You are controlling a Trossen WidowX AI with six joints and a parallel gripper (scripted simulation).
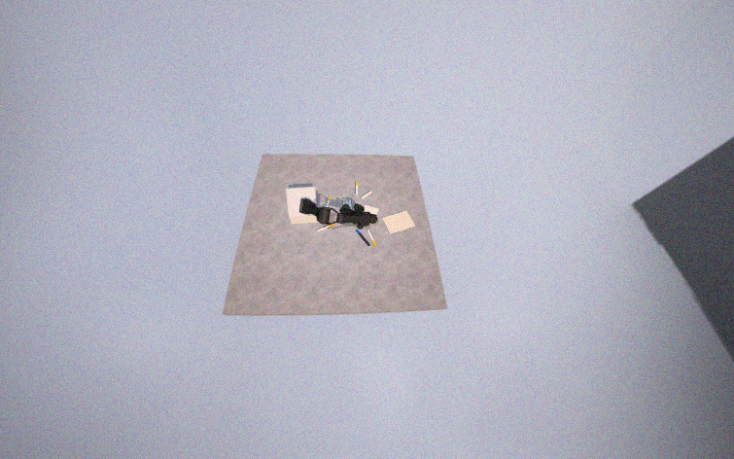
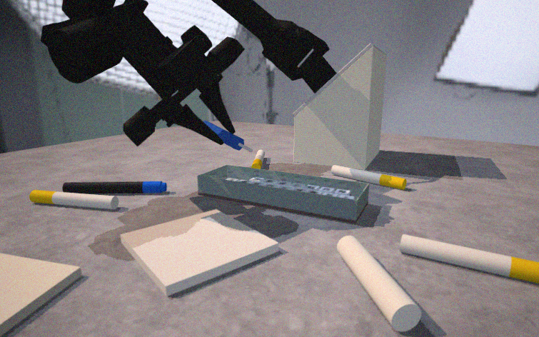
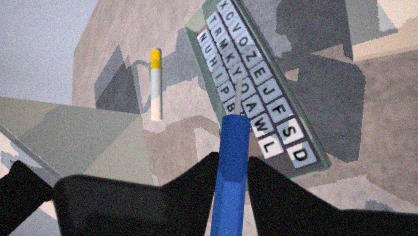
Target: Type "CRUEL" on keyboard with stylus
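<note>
The blue stylus (image 2: 238, 141) (image 3: 235, 130) has a thin grey tip. My gripper (image 2: 228, 137) (image 3: 233, 159) is shut on it. The keyboard (image 2: 279, 200) (image 3: 259, 122) is a long green tray with white letter keys in three rows. In the exterior view the stylus tip is tilted down, above and behind the tray's left end. In the wrist view the tip overlaps the middle row, near Y. The E key (image 3: 260, 73), R key (image 3: 217, 31), U key (image 3: 210, 51) and L key (image 3: 270, 147) are readable. The stylus covers part of the keys near B.
A tall wedge block (image 2: 338, 121) (image 1: 295, 213) stands behind the keyboard. Several white markers with yellow ends, such as one marker (image 2: 455, 255), lie around. A black marker (image 2: 103, 187) (image 1: 363, 237), a white cylinder (image 2: 375, 280) and two flat tiles (image 2: 204, 250) (image 2: 11, 288) also lie there.
</note>
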